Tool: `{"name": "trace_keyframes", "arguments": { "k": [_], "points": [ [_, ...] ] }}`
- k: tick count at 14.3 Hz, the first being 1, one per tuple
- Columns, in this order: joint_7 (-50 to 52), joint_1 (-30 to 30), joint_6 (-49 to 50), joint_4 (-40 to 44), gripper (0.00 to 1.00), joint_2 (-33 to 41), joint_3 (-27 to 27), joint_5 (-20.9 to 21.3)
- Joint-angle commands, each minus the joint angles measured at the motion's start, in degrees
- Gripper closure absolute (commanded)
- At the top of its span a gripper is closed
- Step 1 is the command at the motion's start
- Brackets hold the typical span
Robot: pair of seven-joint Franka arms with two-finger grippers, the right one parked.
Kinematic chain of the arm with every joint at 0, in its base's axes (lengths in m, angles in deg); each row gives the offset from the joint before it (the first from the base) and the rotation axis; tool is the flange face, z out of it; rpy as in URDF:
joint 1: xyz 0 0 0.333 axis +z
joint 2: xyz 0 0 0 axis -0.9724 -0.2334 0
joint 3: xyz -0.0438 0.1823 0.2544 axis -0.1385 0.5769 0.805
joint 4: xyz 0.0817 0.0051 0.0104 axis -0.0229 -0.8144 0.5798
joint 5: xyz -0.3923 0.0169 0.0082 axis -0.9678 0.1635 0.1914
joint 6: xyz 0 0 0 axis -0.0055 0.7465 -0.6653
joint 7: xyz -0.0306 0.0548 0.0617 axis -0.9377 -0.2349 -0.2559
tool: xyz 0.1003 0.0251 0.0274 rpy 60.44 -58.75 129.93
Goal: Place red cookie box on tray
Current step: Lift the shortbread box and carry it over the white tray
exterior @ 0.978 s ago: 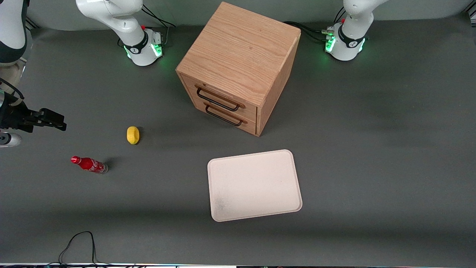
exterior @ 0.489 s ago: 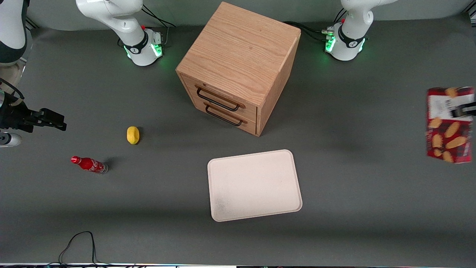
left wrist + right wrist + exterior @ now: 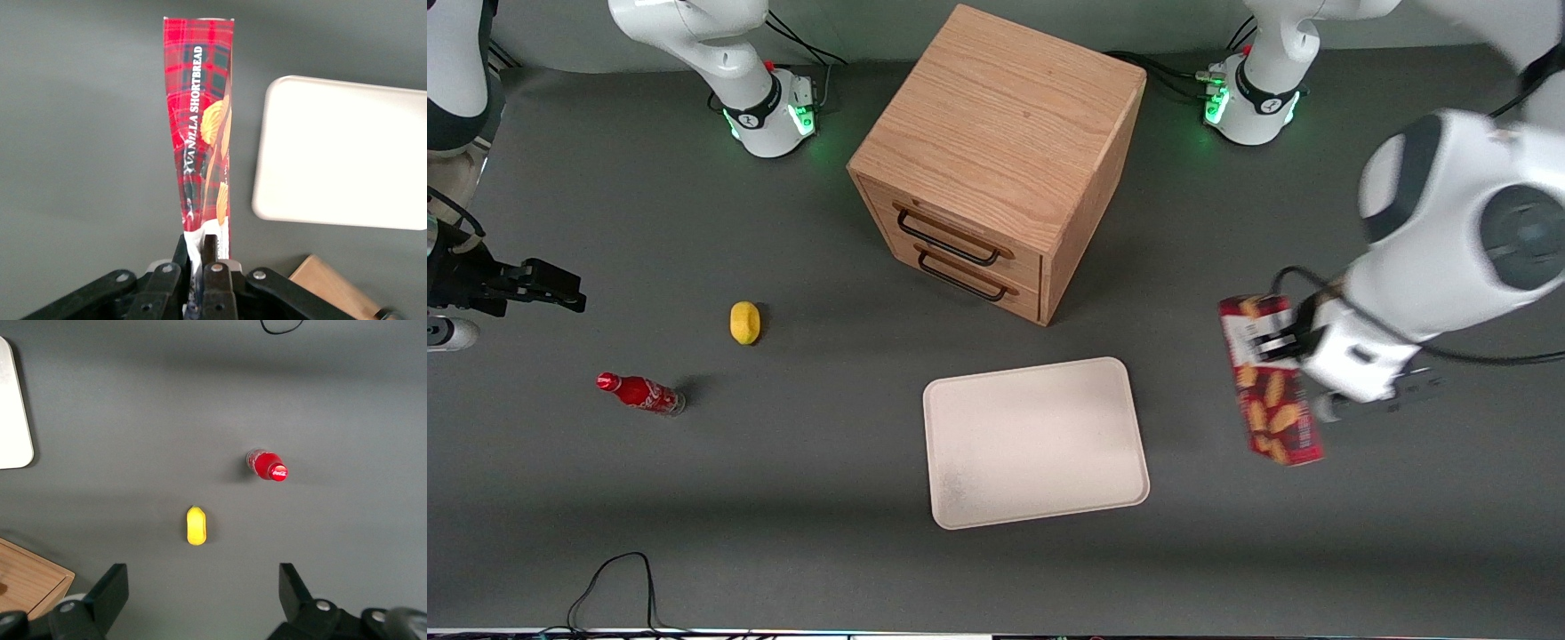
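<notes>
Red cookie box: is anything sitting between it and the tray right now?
Nothing visible. The pincer is shut on the red cookie box, held beside the tray toward the working arm's end, with only bare table between them. The tray holds nothing. The wooden cabinet stands farther from the front camera, off that path.

Wooden two-drawer cabinet (image 3: 996, 160) mid-table; yellow lemon (image 3: 744, 322), red soda bottle (image 3: 640, 393) toward parked arm's end.

red tartan cookie box (image 3: 200, 127), cream-white tray (image 3: 1035, 442), yellow lemon (image 3: 744, 322)
</notes>
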Motion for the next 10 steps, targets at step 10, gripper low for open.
{"name": "trace_keyframes", "arguments": {
  "k": [10],
  "points": [
    [8.00,-9.69,-23.68,2.51,1.00,-15.30,0.09,14.72]
  ]
}}
